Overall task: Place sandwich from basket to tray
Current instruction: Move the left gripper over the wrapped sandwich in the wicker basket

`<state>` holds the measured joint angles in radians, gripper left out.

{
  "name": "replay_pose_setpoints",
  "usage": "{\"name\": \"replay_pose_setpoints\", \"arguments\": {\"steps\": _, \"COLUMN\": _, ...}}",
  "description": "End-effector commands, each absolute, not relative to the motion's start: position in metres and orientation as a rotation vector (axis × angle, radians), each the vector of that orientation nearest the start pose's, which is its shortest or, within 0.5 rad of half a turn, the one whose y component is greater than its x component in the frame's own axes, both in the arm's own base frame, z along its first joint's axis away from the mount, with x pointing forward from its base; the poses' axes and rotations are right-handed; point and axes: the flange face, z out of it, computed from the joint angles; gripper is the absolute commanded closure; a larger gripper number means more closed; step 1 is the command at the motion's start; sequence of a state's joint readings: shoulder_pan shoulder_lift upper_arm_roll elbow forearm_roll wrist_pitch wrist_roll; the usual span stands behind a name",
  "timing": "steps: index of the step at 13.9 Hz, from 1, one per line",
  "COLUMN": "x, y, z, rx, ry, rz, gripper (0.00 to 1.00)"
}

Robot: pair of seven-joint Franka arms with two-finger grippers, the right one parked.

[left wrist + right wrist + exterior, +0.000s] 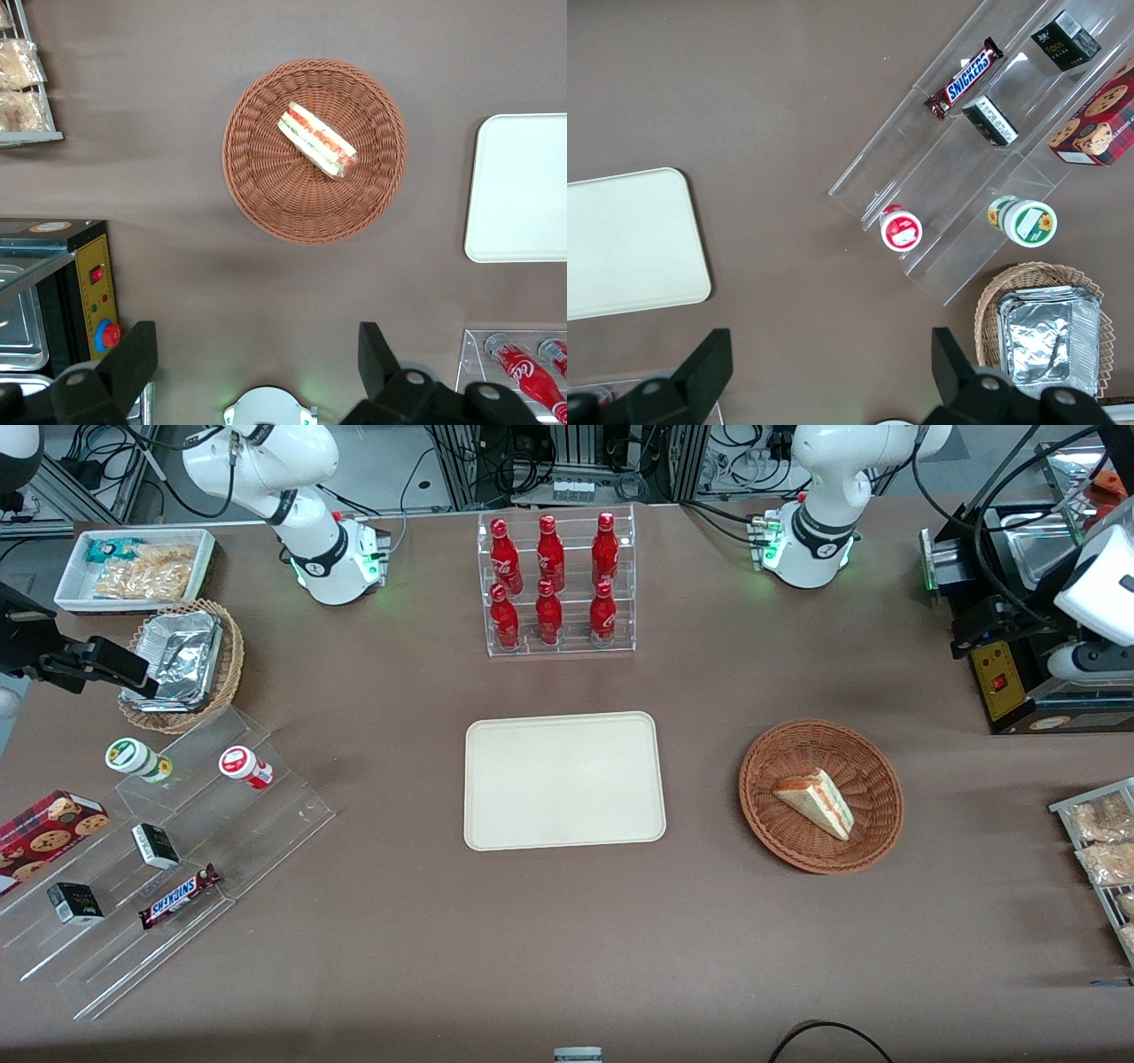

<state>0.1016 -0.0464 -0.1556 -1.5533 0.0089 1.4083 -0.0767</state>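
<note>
Sandwich (pixel 817 803) lies inside the basket (pixel 877 834), a little off the bowl's middle, with nothing else in there with it. You have the tray (pixel 564 779) sitting bare on the table beside the basket, toward the parked arm's end, the two clearly apart.

Your gripper (pixel 257 367) hangs high above the table with its fingers (pixel 133 359) spread wide and nothing between them. It is not over the wedge yet: in the wrist view the basket (pixel 266 199) sits well clear of the fingers, so your first move is a travel across until the sandwich (pixel 317 140) falls between them, and only then a descent.

Mind the long axis. The wedge runs on a diagonal relative to the line joining the two fingers, with its red and green filling edge facing up along that length. You will probably want to turn the wrist so the jaws close across the short width rather than end to end.
</note>
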Motion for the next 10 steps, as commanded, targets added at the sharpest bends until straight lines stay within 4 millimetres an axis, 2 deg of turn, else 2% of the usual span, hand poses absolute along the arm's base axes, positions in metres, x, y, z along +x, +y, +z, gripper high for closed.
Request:
{"name": "replay_pose_setpoints", "arguments": {"steps": 1, "x": 0.511, "y": -0.029, "z": 0.646, "rx": -3.11, "ry": -0.049, "rz": 0.157, "gripper": 0.0}}
{"name": "replay_pose_setpoints", "arguments": {"steps": 3, "x": 0.516, "y": -0.028, "z": 0.642, "rx": -3.113, "ry": -0.053, "rz": 0.152, "gripper": 0.0}}
{"name": "replay_pose_setpoints", "arguments": {"steps": 5, "x": 0.53, "y": -0.026, "z": 0.62, "rx": -3.114, "ry": -0.066, "rz": 0.166, "gripper": 0.0}}
{"name": "replay_pose_setpoints", "arguments": {"steps": 8, "x": 0.555, "y": -0.025, "z": 0.572, "rx": -3.121, "ry": -0.087, "rz": 0.181, "gripper": 0.0}}
{"name": "replay_pose_setpoints", "arguments": {"steps": 10, "x": 0.568, "y": -0.026, "z": 0.525, "rx": -3.114, "ry": -0.181, "rz": 0.225, "gripper": 0.0}}
